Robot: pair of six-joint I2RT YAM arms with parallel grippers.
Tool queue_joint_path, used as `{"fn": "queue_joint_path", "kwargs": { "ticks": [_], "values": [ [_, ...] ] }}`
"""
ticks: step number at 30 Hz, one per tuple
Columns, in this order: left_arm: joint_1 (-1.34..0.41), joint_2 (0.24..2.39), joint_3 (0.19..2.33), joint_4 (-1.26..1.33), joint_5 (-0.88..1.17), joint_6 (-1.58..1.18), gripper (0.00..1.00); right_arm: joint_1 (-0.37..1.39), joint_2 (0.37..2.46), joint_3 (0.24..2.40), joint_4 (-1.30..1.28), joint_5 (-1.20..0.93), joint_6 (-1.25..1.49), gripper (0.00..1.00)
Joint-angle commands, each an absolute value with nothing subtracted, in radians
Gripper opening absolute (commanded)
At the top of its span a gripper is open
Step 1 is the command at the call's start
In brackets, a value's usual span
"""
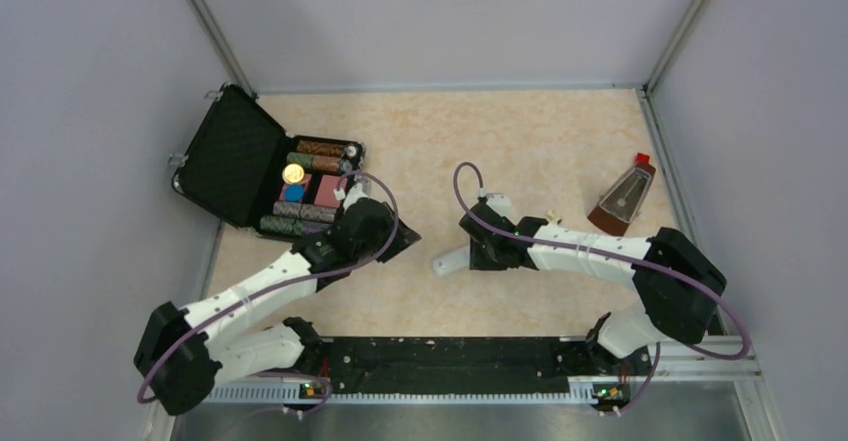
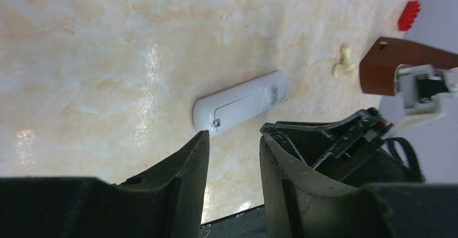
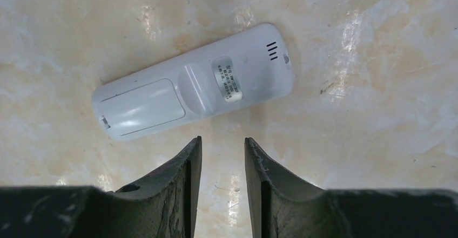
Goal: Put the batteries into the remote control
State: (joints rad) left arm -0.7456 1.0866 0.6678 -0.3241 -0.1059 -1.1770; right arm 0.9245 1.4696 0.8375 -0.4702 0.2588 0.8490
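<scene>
The remote control point(image 3: 194, 89) is a white slab lying flat on the table with its plain back face up and the battery cover in place. It also shows in the left wrist view point(image 2: 240, 108) and in the top view point(image 1: 450, 259). My right gripper point(image 3: 221, 141) is open and empty, hovering just beside the remote's long edge; in the top view point(image 1: 474, 248) it is over the remote's right end. My left gripper point(image 2: 233, 135) is open and empty, a little left of the remote point(image 1: 403, 236). No batteries show in any view.
An open black case point(image 1: 235, 156) with coloured chip rolls stands at the back left, close behind my left arm. A brown metronome point(image 1: 623, 199) stands at the right, also in the left wrist view point(image 2: 397, 65). A small cream piece point(image 2: 344, 68) lies near it.
</scene>
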Motion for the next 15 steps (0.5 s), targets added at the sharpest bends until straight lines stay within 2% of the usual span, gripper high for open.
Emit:
{"fn": "queue_joint_path", "kwargs": {
  "ticks": [1, 15],
  "values": [
    [-0.739, 0.978, 0.635, -0.352, -0.244, -1.151, 0.45, 0.921, 1.512, 0.861, -0.431, 0.254, 0.845, 0.34],
    [-0.739, 0.874, 0.612, -0.398, -0.318, -1.166, 0.45, 0.973, 1.577, 1.043, -0.433, 0.243, 0.729, 0.34]
  ]
}}
